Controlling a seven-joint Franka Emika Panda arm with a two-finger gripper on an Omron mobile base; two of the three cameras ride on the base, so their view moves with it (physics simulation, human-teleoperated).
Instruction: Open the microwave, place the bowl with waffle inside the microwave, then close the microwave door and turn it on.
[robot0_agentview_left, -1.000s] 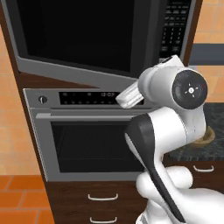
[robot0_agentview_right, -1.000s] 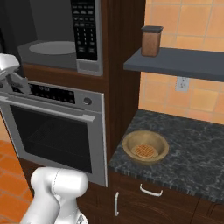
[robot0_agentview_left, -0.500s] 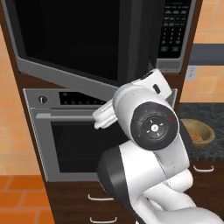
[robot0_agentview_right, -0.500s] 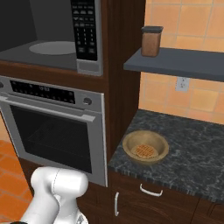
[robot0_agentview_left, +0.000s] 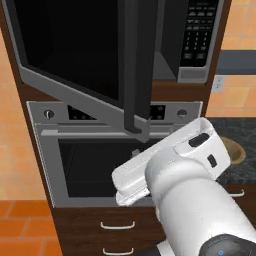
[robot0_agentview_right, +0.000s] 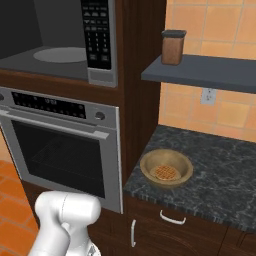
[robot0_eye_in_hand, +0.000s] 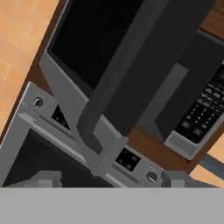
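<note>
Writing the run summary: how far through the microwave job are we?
Done: microwave door stands open, turntable bare. In hand: nothing; the gripper is open, facing the door handle. Left: move the bowl with waffle from the counter inside, shut the door, start it.

Swung-out microwave door (robot0_agentview_left: 75, 55) blocks the left; microwave (robot0_agentview_right: 55, 55) cavity stands open.

Steel oven (robot0_agentview_right: 60, 145), brown canister (robot0_agentview_right: 172, 47) on shelf (robot0_agentview_right: 210, 72)
</note>
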